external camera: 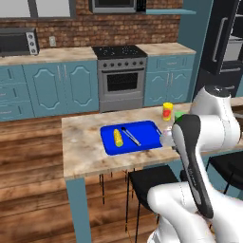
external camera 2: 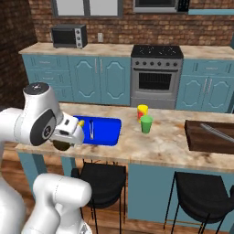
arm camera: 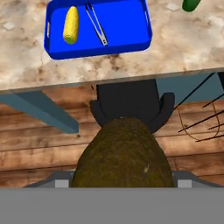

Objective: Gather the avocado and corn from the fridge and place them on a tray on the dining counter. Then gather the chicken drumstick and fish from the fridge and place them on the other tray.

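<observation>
Left base view: the corn [external camera: 117, 137] lies on the blue tray [external camera: 147, 128] beside metal tongs [external camera: 130, 136]; the tray sits on the marbled surface [external camera: 80, 147].

Right base view: the avocado [external camera 2: 61, 145] shows dark under my hand, near the surface edge; a brown tray [external camera 2: 201, 137] lies well apart.

Hand view: my fingers [arm camera: 123, 183] are clamped on the avocado [arm camera: 123, 153], above the floor and a black stool [arm camera: 127, 98].

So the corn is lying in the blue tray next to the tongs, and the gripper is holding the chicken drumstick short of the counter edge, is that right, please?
Not quite: the gripper holds the avocado, a dark brownish-green ball, not the chicken drumstick, as the hand view shows. The rest stands: the corn lies in the blue tray beside the tongs, and the avocado is short of the dining counter edge.
</observation>
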### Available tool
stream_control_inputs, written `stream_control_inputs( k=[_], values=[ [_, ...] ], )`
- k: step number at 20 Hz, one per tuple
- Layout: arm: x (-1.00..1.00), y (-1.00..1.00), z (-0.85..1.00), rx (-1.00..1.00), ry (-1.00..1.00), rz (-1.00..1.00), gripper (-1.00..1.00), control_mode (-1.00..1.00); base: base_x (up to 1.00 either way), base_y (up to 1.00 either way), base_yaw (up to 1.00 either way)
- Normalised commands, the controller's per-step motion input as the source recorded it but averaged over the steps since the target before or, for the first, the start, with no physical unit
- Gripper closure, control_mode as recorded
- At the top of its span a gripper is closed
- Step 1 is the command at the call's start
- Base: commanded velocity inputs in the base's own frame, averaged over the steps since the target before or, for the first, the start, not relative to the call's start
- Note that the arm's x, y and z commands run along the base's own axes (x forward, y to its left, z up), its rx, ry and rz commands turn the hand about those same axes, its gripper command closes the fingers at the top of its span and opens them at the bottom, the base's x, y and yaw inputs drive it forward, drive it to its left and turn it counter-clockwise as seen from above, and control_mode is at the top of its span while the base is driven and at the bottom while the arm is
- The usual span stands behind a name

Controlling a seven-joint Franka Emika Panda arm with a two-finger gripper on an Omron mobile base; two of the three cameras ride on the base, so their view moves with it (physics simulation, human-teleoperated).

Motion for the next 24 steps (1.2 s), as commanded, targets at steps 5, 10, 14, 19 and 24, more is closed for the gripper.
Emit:
stream_control_inputs(
  k=[5, 10, 14, 19, 24],
  values=[
    [1.00, 0.09, -0.05, 0.00, 0.10, 0.00, 1.00, -1.00, 0.00, 0.00, 0.00],
    [1.00, 0.00, -0.32, -0.02, 0.01, 0.00, 1.00, -1.00, 0.00, 0.00, 0.00],
    [0.95, 0.00, -0.51, -0.05, 0.00, 0.00, 1.00, -1.00, 0.00, 0.00, 0.00],
    [0.85, 0.00, -0.67, -0.07, 0.00, 0.00, 1.00, -1.00, 0.00, 0.00, 0.00],
    [0.82, 0.00, -0.63, -0.06, 0.00, 0.00, 1.00, -1.00, 0.00, 0.00, 0.00]
  ],
)
